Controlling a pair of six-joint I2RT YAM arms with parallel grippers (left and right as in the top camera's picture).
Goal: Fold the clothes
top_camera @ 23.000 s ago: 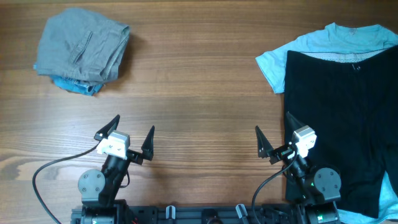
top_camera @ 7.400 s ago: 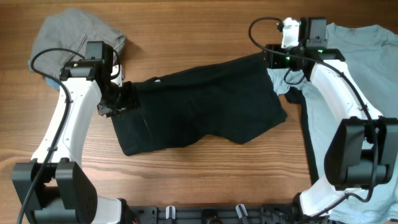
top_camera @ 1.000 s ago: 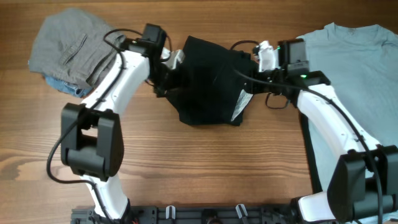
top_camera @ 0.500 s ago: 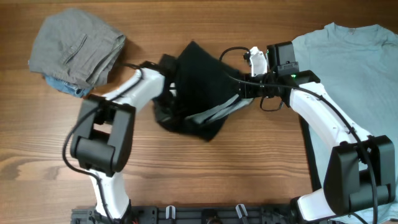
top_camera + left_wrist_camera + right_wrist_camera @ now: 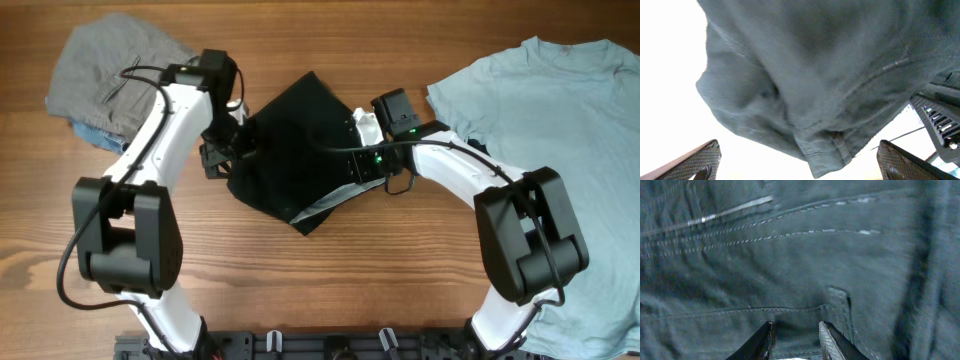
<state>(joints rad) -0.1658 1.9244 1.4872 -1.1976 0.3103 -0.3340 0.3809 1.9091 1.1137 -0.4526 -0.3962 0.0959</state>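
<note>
1. Two arms meet over the black shorts (image 5: 295, 150), which lie bundled in a rough diamond at the upper middle of the overhead frame, on the wooden surface (image 5: 350, 290). They sit there, I judge, so that each arm can reach one side of them.
2. Left end effector (image 5: 800, 167): its fingers stand wide apart at the lower corners of its wrist view. The dark cloth fills part of the frame beyond them and a stitched hem hangs down between them. Nothing is clamped. It sits at the left edge of the shorts, probably free to take or press that edge.
3. Right end effector (image 5: 796, 339): its fingers are narrow and set against the seamed cloth, and they are part open, with cloth unpinched between them. It sits at the right side of the bundle, likely so it can steady or carry that side while the fold is shaped.
4. A pale strip shows along the lower right edge of the bundle, so the layers are not yet square. My judgement is that the fold is mid-way.
5. Other garments are kept apart. The light blue T-shirt (image 5: 560, 110) is spread flat at the right. A grey piece (image 5: 120, 65) sits on a blue piece (image 5: 100, 135) at the upper left, which looks like a finished pile.
</note>
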